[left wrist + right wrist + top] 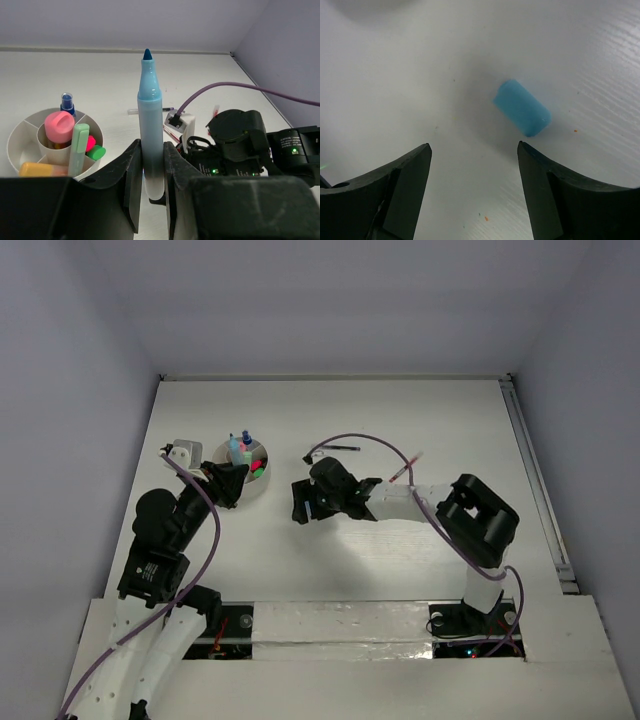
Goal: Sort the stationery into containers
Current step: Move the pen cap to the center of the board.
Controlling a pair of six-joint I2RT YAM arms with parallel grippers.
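Note:
My left gripper is shut on a blue-white marker, held upright with its blue tip up, just right of the round white cup. The cup has compartments that hold a pink marker, a mint stick, an orange marker, a green one and a small blue-capped item. My right gripper is open just above the table, and a light-blue marker cap lies just beyond its right fingertip. In the top view the left gripper is at the cup and the right gripper is to its right.
A black pen and a red pen lie on the white table behind the right arm. A purple cable loops over that arm. Walls close in the table at the back and both sides.

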